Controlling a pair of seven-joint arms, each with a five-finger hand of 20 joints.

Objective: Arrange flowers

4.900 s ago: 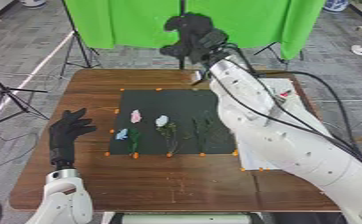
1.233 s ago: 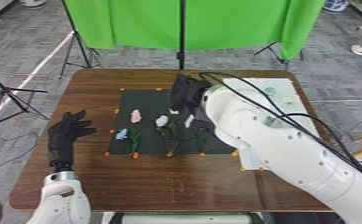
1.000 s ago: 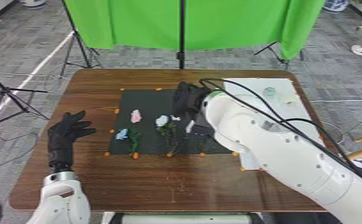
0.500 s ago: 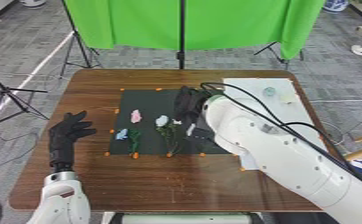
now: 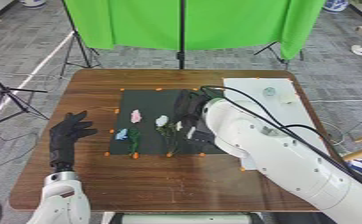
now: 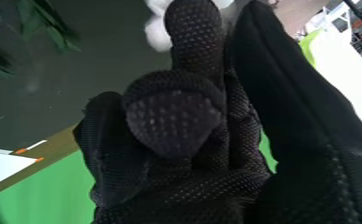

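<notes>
White artificial flower [image 5: 178, 126], near the centre of the frame, lower than a moment ago; pinched in the curled right hand [image 5: 188, 106], probably nearing placement on the black mat [image 5: 147, 100].

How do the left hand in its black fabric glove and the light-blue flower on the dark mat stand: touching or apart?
Apart. The head view shows brown wooden table between the left hand and the light-blue flower.
</notes>
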